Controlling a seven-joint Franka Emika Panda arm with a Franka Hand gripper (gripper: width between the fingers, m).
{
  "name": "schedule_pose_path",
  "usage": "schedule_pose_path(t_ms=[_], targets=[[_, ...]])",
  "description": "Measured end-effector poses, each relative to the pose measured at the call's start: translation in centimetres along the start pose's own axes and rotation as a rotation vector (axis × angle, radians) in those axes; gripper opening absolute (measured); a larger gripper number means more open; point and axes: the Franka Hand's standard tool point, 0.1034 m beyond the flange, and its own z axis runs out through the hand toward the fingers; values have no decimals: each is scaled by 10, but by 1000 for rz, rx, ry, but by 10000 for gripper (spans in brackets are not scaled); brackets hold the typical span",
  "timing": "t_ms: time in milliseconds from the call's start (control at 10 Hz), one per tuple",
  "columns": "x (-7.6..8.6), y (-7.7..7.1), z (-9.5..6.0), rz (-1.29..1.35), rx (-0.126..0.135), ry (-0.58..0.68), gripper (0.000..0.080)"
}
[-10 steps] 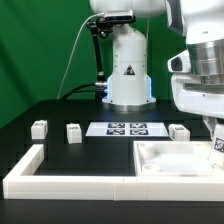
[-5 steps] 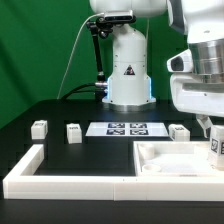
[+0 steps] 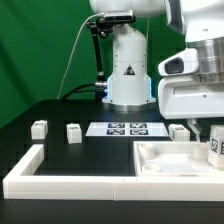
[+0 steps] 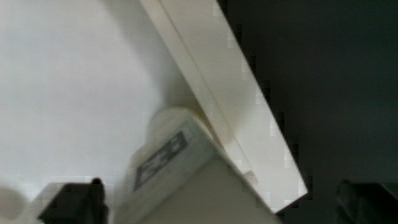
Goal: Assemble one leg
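A leg (image 3: pixel 214 150), a small white block with a tag, stands upright in the big white tray-like part (image 3: pixel 160 165) near its right rim. In the wrist view the leg (image 4: pixel 171 158) sits against the tray's raised rim (image 4: pixel 217 85). My gripper (image 3: pixel 202 130) hangs just above it, and its dark fingers (image 4: pixel 75 200) are spread wide on either side without touching the leg. Three more legs lie on the table: one at the left (image 3: pixel 39 129), one beside it (image 3: pixel 73 132) and one behind the tray (image 3: pixel 179 132).
The marker board (image 3: pixel 127 128) lies at the table's middle back. A long white L-shaped border wall (image 3: pixel 60 178) runs along the front and left. The robot's white base (image 3: pixel 128 65) stands behind.
My gripper has opened wider. The leg in the tray has stayed in nearly the same place.
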Motion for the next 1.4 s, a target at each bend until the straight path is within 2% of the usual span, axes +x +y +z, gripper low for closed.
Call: schedule_pose_path(t_ms=[200,300,400,500,800,1000,1100,1200,1300,1400], targets=[[1,-8,-1,-216,-45,40,649],[2,-12,-1,-315,-56,59,649],[3,-13,-1,-386,-58,74,649],[7,-4,-2,-506,-63,71,649],[6,-6,-1,-506,-63,70,639],[7,-5,-1,-506,-64,71,310],[7,-5,-1,-505,-64,71,310],[7,-5,-1,-506,-64,70,133],[7,-5,-1,-506,-63,70,133],[7,-5,-1,-506,-63,70,24]])
